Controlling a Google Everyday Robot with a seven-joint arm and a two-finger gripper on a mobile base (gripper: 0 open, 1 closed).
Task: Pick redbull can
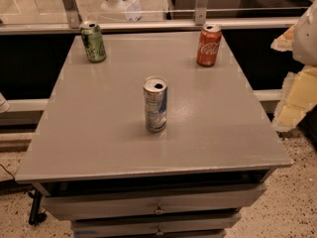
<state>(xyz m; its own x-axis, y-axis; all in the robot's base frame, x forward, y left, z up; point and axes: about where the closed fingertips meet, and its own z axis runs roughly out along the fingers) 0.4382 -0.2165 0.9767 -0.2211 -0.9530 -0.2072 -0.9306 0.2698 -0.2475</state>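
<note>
Cans stand upright on the grey table (99, 133), three of them and well apart. The redbull can (155, 104), slim and silver-and-blue, is alone near the middle, its open top facing up. The green can (93, 42) is at the far left corner and the red Coca-Cola can (209, 45) at the far right.

The gripper (297, 90) hangs off the table's right edge as a pale shape, clear of everything. It is fully open.

From there the redbull can lies well to the left in this view, in over the tabletop, with bare surface between. Its long axis is vertical, so I'd judge a level reach from the side suits it, closing around the body.
</note>
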